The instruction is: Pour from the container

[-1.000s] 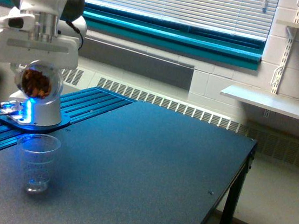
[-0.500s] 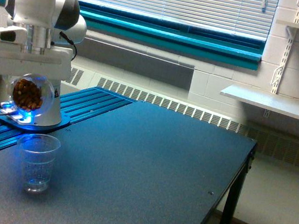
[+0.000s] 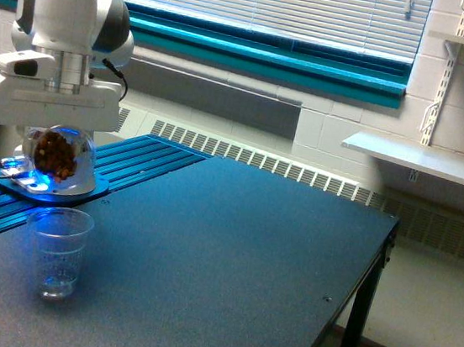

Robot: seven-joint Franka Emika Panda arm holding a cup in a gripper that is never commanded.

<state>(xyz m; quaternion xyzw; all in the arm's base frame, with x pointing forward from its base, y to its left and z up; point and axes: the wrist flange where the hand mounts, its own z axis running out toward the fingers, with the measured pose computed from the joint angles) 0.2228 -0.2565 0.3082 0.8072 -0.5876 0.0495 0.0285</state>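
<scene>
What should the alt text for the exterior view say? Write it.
A white robot arm's tool holds a clear jar of brown nuts above an empty plastic cup on a dark table, with window blinds behind.

- the tabletop lies bare across its middle and toward the exterior view's right, open for passage up to its far edge.
- a clear cup stands upright near the exterior view's left, the only thing on the dark surface.
- above the cup hangs the gripper with the container; a gap of open air lies between container and cup rim.
- just behind them, the arm's base blocks that back corner.
- the blue slatted strip runs behind, flat and low.
- a wall shelf juts out beyond the tabletop, well apart.
</scene>
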